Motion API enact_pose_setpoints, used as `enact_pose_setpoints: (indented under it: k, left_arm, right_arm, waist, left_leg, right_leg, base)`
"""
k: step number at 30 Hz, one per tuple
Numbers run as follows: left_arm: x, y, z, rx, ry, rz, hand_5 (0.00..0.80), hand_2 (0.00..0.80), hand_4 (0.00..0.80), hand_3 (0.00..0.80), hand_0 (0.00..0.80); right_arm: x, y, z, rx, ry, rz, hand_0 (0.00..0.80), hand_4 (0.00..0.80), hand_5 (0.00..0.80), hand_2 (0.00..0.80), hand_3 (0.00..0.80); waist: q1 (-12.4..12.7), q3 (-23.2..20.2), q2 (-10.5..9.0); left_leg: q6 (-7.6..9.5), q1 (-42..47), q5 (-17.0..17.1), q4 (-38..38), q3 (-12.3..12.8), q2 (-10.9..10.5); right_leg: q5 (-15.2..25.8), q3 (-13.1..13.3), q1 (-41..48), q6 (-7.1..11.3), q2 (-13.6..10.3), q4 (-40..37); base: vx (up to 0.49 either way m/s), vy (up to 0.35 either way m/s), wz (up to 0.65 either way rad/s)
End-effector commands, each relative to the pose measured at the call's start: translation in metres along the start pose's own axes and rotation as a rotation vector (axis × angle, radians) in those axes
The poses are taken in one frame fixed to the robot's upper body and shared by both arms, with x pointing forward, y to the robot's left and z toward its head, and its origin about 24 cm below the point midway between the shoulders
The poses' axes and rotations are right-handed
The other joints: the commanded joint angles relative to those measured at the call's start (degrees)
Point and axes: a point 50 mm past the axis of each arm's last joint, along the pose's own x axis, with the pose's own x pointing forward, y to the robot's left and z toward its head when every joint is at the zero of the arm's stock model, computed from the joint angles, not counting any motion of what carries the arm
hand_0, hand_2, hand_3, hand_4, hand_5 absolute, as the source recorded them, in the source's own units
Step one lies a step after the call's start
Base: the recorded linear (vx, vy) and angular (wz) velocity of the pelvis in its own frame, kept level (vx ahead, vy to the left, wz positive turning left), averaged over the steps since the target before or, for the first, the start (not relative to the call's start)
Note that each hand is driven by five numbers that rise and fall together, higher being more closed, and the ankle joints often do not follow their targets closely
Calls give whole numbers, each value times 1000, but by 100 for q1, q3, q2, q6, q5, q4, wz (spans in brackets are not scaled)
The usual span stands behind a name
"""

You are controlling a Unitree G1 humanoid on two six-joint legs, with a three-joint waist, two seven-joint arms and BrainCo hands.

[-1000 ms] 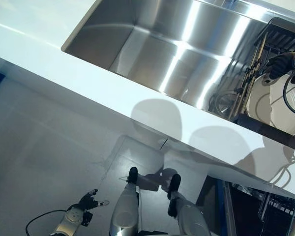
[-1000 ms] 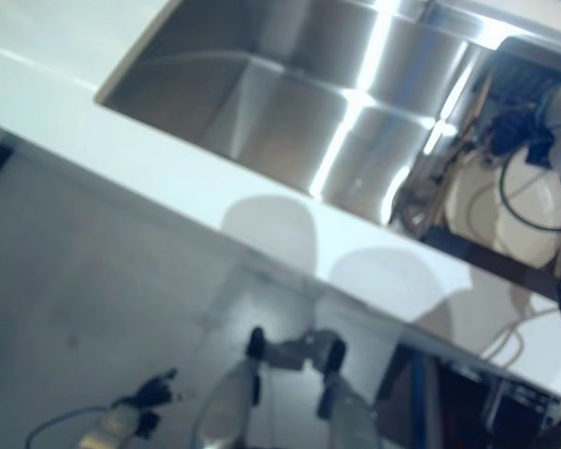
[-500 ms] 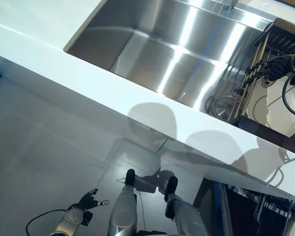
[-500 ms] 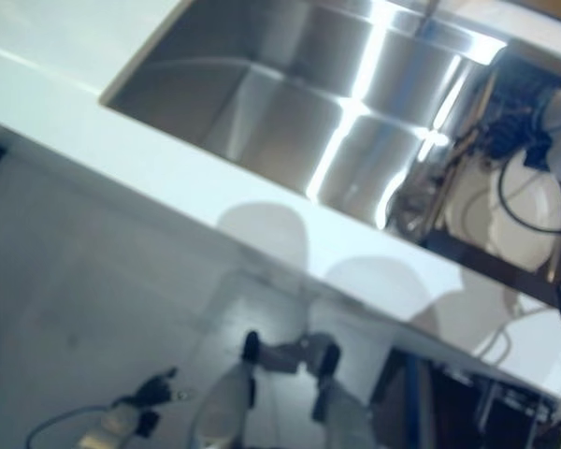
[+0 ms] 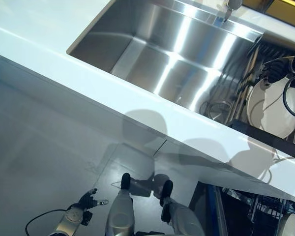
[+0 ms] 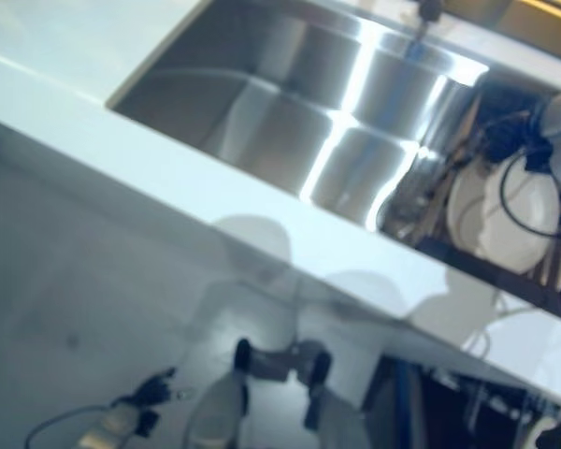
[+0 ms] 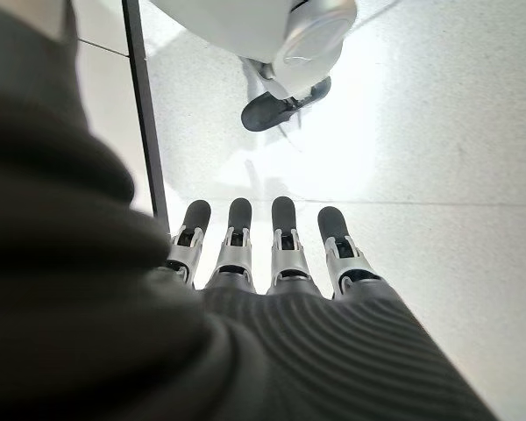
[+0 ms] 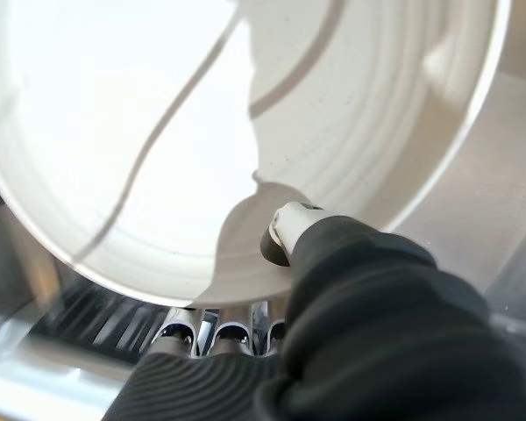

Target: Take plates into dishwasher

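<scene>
Landmark: the rectangular stainless-steel sink basin [image 5: 172, 54], set in the white countertop [image 5: 64, 73].

Right hand [image 5: 277, 69]: raised at the far right end of the basin, over the dark wire dish rack [image 5: 265, 54] that stands just inside the basin's right wall. In the right wrist view the thumb [image 8: 285, 230] presses on the face of the round white ceramic plate [image 8: 245, 114], near its rim, while the fingers [image 8: 232, 333] reach past the rim behind it; the hand is thus pinched on the plate's edge. The plate lies tilted at the rack, its face turned toward the head camera, inside the basin's right end.

Left hand [image 5: 87, 201]: hangs low beside the robot, well below the countertop edge and in front of the basin's left part, over the pale tiled floor [image 7: 438, 132]. Its wrist view shows the fingers [image 7: 283, 230] straight, side by side, pointing at the floor and holding nothing.

A dark lower rack [image 5: 258, 211] shows under the countertop, below the basin's right end.
</scene>
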Motion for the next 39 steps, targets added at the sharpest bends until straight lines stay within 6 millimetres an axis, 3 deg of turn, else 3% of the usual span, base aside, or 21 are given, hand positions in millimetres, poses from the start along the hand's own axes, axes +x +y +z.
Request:
enact_pose_setpoints:
  k: [1, 12, 20, 26, 34, 39]
  left_arm:
    - [-4, -2, -12, 18, 25, 8, 0, 0, 0, 0, 0]
    - [-2, -2, -10, 17, 31, 15, 0, 0, 0, 0, 0]
    - [-2, -7, -11, -4, 26, 12, 0, 0, 0, 0, 0]
    - [-3, -15, -15, -17, 31, 2, 0, 0, 0, 0, 0]
    - [-1, -10, -13, -30, 37, 16, 0, 0, 0, 0, 0]
    - [0, -5, -17, -23, 52, 31, 0, 0, 0, 0, 0]
  right_arm:
    - [-17, -7, -20, -36, 69, -37, 800, 800, 800, 800, 800]
    - [-9, 5, -20, -3, 14, -42, 800, 800, 800, 800, 800]
    - [-14, -9, -23, 128, -53, -277, 800, 800, 800, 800, 800]
    - [-30, -21, -40, 214, -71, -406, 800, 800, 800, 800, 800]
    - [-52, -31, -61, 477, -170, -612, 800, 800, 800, 800, 800]
    - [-66, -22, -98, 763, -174, -752, 800, 800, 800, 800, 800]
  waist:
    - [-251, -321, -242]
    - [-334, -461, -258]
    - [-368, -569, -231]
    - [-466, -801, -297]
    - [-694, -1057, -377]
    - [-835, -1205, -418]
  left_leg:
    - [140, 234, -452, 741, 441, -188]
    - [268, 472, -748, 412, 582, -284]
    - [291, 621, -766, 160, 514, -396]
    - [337, 787, -767, -95, 487, -485]
    - [510, 1014, -803, -375, 625, -608]
    - [652, 1183, -851, -436, 641, -680]
  right_leg:
    - [-352, 107, 54, 8, -78, 90]
    - [-300, 149, 158, 132, -185, 69]
    - [-199, 204, 190, 174, -129, -125]
    - [-74, 309, 271, 260, -60, -329]
    - [111, 496, 115, 512, -123, -195]
    - [289, 591, 17, 737, -257, 32]
  base:
    - [-30, 63, 1]
    - [-32, 46, -2]
    - [-49, 67, 0]
    - [-58, 130, -4]
    - [-141, 188, -12]
    - [-204, 217, -13]
